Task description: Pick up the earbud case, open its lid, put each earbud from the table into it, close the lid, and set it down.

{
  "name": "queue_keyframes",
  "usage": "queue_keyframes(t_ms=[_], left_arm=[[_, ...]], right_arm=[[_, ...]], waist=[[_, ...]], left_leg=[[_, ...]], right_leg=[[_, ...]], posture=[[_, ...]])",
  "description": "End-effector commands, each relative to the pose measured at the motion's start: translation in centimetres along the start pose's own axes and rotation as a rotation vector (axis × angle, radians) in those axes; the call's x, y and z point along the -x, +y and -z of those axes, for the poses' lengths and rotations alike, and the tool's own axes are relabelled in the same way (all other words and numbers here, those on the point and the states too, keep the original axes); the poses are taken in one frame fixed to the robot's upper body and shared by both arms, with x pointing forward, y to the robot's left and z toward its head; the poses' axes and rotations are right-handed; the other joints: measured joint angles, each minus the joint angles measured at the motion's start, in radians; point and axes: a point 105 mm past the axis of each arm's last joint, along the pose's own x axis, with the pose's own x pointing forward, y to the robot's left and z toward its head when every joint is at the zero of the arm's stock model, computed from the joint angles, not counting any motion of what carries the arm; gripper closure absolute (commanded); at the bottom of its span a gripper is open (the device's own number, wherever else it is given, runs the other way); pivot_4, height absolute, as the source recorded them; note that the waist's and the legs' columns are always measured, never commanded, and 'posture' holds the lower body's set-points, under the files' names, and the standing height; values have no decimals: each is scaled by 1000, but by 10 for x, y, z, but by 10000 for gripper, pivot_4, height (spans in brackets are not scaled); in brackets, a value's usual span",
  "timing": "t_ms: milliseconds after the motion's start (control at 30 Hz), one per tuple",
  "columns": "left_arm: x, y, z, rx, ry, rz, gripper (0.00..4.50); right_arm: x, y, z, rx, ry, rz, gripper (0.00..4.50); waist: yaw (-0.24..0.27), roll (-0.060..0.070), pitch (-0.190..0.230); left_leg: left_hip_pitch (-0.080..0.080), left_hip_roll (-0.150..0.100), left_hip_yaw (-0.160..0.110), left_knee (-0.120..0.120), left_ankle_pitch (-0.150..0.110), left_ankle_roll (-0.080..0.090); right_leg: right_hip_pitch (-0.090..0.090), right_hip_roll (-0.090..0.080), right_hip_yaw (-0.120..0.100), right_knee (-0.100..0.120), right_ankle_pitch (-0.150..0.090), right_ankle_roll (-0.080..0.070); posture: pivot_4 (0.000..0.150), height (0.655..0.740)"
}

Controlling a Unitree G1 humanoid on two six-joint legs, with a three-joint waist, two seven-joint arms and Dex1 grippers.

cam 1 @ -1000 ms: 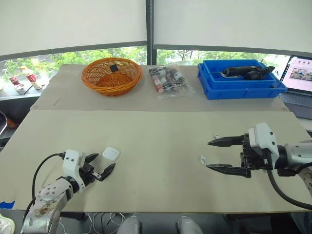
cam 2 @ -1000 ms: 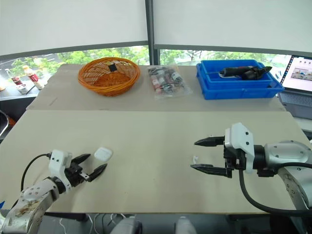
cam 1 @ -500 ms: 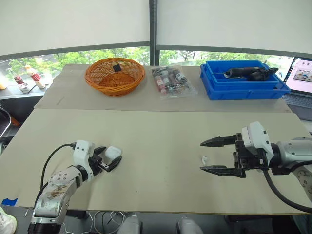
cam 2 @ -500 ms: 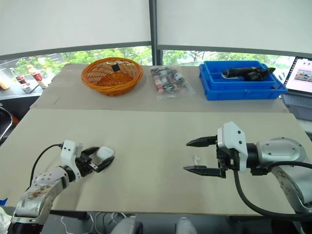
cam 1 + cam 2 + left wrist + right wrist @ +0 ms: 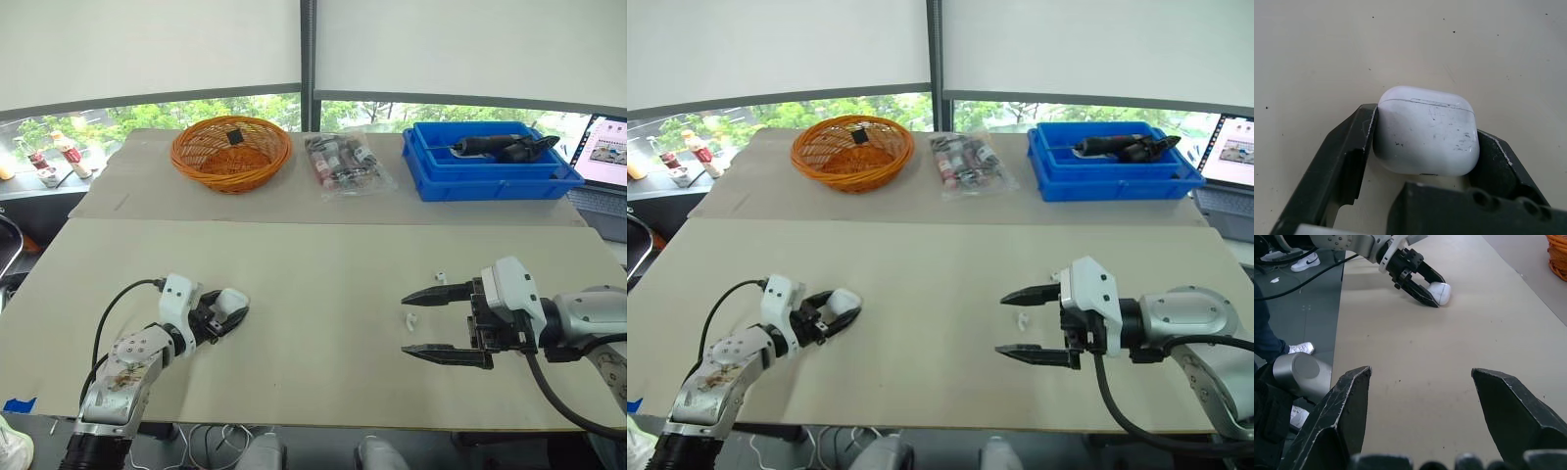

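The case (image 5: pixel 1425 132) is left of the bench's (image 5: pixel 313 245) middle. Its lid is shut, and the seam shows as a thin line across the scuffed white shell. The left gripper (image 5: pixel 227 311) has it: the two black fingers (image 5: pixel 1347 156) are clamped on the case, one on each side, flat against the shell. Whether the case rests on the bench or is just off it cannot be told.

The right gripper (image 5: pixel 405 324) hangs low over the bench toward the front-right corner and points across at the left gripper. Its fingers are wide apart and hold nothing. The first earbud (image 5: pixel 409 317) lies on the bench between the two fingertips and touches neither. The second earbud (image 5: pixel 440 277) lies just past the farther finger, toward the back edge, near the first earbud but apart from it.

Along the back edge, from left to right, stand an orange basket (image 5: pixel 230 154), a clear bag (image 5: pixel 343 164) of small packets and a blue tray (image 5: pixel 490 176) with a dark tool (image 5: pixel 495 145) lying in it. A laptop (image 5: pixel 602 147) shows past the back-right corner.
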Motion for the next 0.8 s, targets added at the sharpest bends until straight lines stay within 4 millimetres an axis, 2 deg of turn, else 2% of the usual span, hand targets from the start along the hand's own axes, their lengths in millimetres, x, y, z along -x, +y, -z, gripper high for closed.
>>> queue_keyframes(t_ms=[33, 167, 400, 633, 700, 800], left_arm=[[-3, -31, -10, -26, -80, 140, 17977], [-6, -64, -48, -161, -279, 277, 17978], [-7, -101, -79, -432, -503, 429, 17978], [-7, -115, -94, -533, -634, 489, 17978], [-8, -114, -98, -548, -652, 493, 17978], [-9, -113, -103, -568, -673, 492, 17978]], right_arm=[[-2, -1, 0, -38, 46, 58, 8296], [-27, -1, 3, -275, 10, 95, 8296], [-68, -3, -2, -603, -61, 13, 8296], [-84, -5, -8, -705, -73, -46, 8296], [-88, -4, -10, -718, -78, -62, 8296], [-91, -4, -11, -736, -81, -83, 8296]], waist=[[0, 0, 0], [-1, -3, 2], [-14, -3, 2], [-16, -3, 2], [-19, -3, 2], [-23, -3, 2]], left_leg=[[0, 0, 0, 0, 0, 0], [-2, 0, -1, 0, 0, 0], [-4, 1, -1, 0, 1, -1], [-12, 0, -1, 1, 1, -1], [-20, 0, -1, 7, 1, -1], [-21, 0, 0, 10, 1, 0]], right_leg=[[0, 0, 0, 0, 0, 0], [-1, -1, 0, -2, 0, 0], [-3, 1, 0, -2, 1, -1], [-12, 1, 0, 1, 2, -1], [-21, 1, 0, 9, 2, -1], [-21, 1, -1, 12, 2, -1]], posture=[[1500, 7400], [1500, 7400], [1500, 7400], [1500, 7400], [1500, 7400], [1500, 7400]])
